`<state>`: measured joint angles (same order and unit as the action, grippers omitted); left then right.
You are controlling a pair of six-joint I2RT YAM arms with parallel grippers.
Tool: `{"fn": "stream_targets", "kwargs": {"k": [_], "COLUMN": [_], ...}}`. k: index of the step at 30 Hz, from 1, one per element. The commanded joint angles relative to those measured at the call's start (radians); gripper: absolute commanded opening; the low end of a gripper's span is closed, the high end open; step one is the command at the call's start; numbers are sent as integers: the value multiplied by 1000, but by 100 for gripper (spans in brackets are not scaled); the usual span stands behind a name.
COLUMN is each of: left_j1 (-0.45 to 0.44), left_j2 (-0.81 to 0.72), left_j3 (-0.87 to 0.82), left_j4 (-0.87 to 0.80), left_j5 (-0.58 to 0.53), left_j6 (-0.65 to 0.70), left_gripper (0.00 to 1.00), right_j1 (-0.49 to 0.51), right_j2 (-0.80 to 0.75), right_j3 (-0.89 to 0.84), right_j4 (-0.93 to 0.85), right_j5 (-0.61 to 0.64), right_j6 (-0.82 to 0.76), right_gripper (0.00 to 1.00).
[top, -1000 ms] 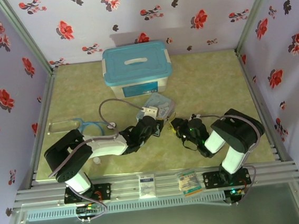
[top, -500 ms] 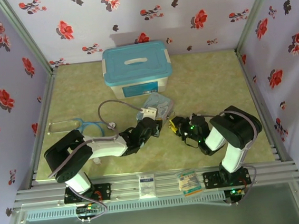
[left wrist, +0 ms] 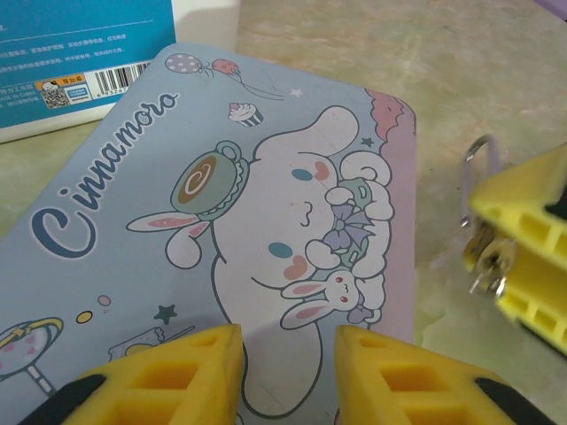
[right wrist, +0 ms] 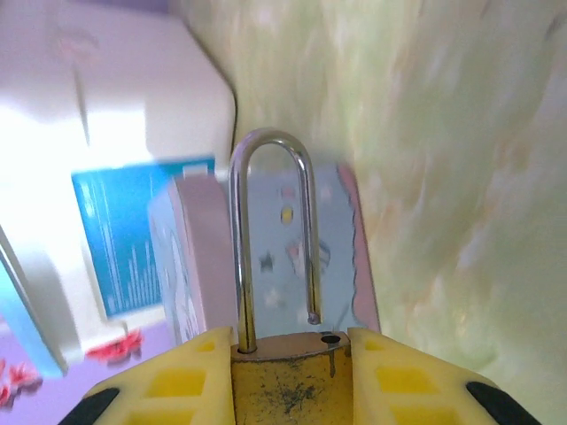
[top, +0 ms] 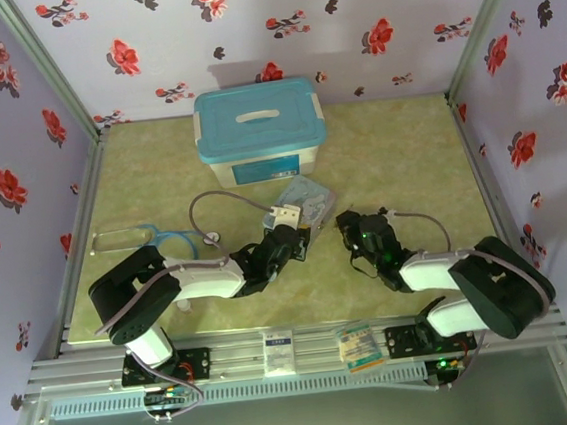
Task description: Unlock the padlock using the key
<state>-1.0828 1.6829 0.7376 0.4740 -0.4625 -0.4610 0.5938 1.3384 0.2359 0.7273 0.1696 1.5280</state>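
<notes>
My right gripper is shut on the brass padlock, its yellow pads on both sides of the body. The steel shackle stands up with its free end lifted clear of its hole. In the top view the right gripper sits just right of the cartoon tin. My left gripper is open, hovering low over the tin with nothing between its pads. The left wrist view catches the shackle beside the right gripper's yellow fingers, with small silvery bits below it; whether they are the key I cannot tell.
A white box with a blue lid stands behind the tin. A stethoscope tube and a blue looped item lie to the left. Two small packets rest on the front rail. Flowered walls close three sides.
The right arm has swung its elbow out toward the near right, and its gripper with the padlock has drawn a little right, away from the left gripper. The left gripper has barely moved.
</notes>
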Motion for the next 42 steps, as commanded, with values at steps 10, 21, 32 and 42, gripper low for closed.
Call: {"fn": "stream_targets", "kwargs": {"k": [10,21,32,42], "left_j1": [4,89,6,-37], "left_j2": [22,-120,-241,-41], "left_j3": [-80,-3,44,76], "left_j4": [-355,-463,-676,-719], "left_j5": [-26,-12,-66,-224], "left_j6": [10,152,-160,-316], "left_gripper": [38,57,100,100], "right_j1": [-162,-314,-332,-363], "right_j2": [-118,-83,-44,-1], "right_j3": [200,379,513,522], "right_j4": [-519,-956,-1275,-1328], "right_j5": [-304,-780,-603,-553], "right_j6": [-462,-784,-976,-1037], "right_gripper": [11,12,13,14]}}
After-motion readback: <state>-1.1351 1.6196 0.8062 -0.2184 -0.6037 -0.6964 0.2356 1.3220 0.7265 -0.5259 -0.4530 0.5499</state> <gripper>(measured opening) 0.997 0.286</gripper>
